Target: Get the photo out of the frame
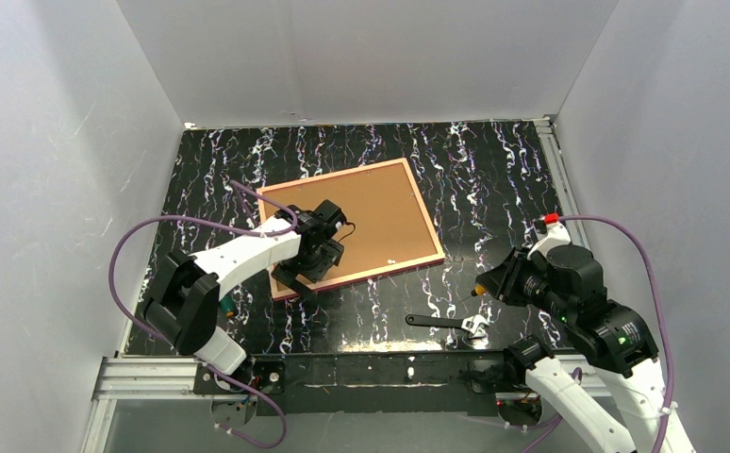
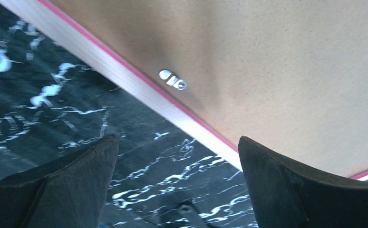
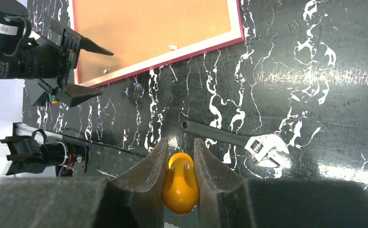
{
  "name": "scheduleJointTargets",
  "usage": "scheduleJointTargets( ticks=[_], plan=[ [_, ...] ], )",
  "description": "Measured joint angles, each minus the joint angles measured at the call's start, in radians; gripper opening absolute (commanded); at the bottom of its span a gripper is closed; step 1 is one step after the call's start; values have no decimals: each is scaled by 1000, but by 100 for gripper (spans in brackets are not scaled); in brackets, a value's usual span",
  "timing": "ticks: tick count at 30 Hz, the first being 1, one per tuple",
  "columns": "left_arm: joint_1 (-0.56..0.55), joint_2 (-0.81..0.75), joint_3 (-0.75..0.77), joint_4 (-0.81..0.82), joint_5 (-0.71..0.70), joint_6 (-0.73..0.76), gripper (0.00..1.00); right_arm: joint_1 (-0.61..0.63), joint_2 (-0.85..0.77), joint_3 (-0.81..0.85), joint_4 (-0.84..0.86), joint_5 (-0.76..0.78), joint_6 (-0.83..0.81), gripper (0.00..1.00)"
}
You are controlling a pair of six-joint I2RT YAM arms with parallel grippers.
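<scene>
The frame [image 1: 352,226] is laid face down mid-surface, backing [image 1: 366,209] on, photo hidden: nothing removed yet. The left tool [image 2: 178,161] is spread open at its 7 o'clock corner; the right tool [image 3: 179,156] is clamped on a yellow handle [image 3: 180,187].

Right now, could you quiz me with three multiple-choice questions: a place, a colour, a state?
1. Where is the wrench relative to the frame?
A) on top of it
B) on the table, on its near side
C) behind it, by the far wall

2. What colour is the object between the right fingers?
A) yellow-orange
B) green
C) white

3. How do the left fingers stand?
A) shut on the frame
B) spread open, holding nothing
C) shut on the wrench

Answers: 1 B, it lies on tabletop nearer the arms; 2 A, seen clamped in the right wrist view; 3 B, a wide gap shows over the frame's edge.
</scene>
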Motion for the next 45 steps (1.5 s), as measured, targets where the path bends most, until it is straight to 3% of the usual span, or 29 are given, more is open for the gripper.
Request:
scheduleJointTargets(
  ticks=[2,7,12,18,22,25,34,38,45],
  plan=[
    [0,4,-29,56,2,-50,91,0,0,0,0,0,0,1],
    [0,46,-69,152,12,-140,61,0,-7,0,0,0,0,1],
    [0,51,-82,180,19,-172,47,0,-16,-19,0,0,0,1],
    [-3,50,-109,192,38,-195,37,0,-14,-37,3,-26,0,1],
    [-4,34,-128,205,50,-203,21,0,-9,-40,6,-34,0,1],
    [-4,23,-138,210,39,-199,16,0,-6,-47,8,-41,0,1],
    [36,-30,-160,134,-66,89,11,0,46,-69,40,-58,0,1],
    [105,-81,-195,97,-80,267,3,0,108,-110,90,-79,0,1],
    [201,-29,-95,1,-89,581,0,0,285,-127,187,-96,-20,1]
  ],
)
